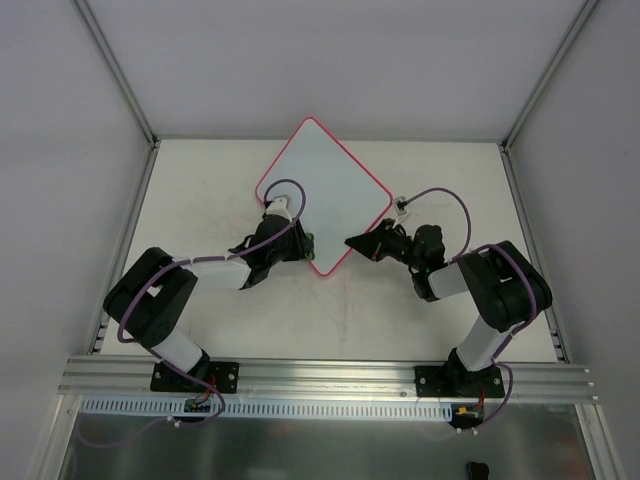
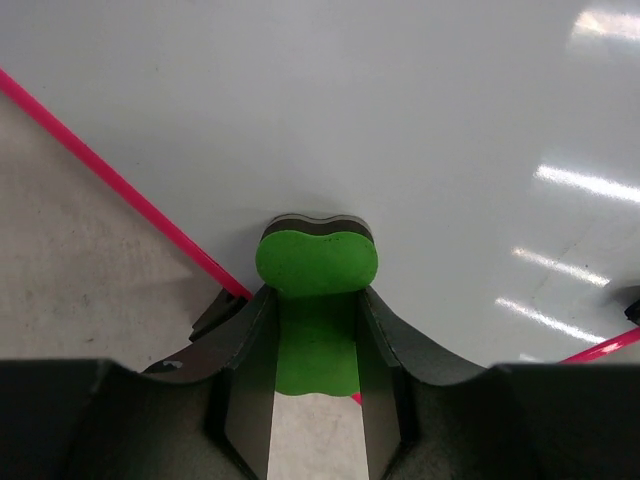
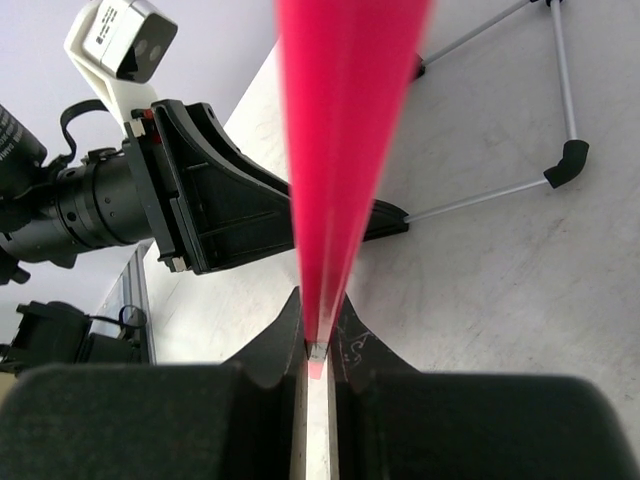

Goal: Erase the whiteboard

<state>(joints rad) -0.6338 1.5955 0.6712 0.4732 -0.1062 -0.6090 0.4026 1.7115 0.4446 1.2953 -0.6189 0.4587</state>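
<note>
My left gripper (image 2: 315, 300) pinches the green eraser (image 2: 317, 262) against the whiteboard (image 2: 400, 120). My right gripper (image 3: 320, 322) clamps its rim (image 3: 345, 140), so I should sweep with even pressure.

The whiteboard (image 1: 322, 185) has a smooth, glossy white face; in the left wrist view, glare streaks sit at 3 o'clock. Its rim (image 3: 335, 120) is shiny pink, probably plastic. The eraser (image 2: 316, 262) shows a matt green top over a darker layer. The left gripper (image 2: 316, 310) and right gripper (image 3: 318, 345) are matt black, the right one scuffed with pale marks. The table (image 1: 200, 190) is matt, off-white and faintly scuffed. At 6 o'clock in the top view, a rail (image 1: 320, 375) is brushed silver metal.
</note>
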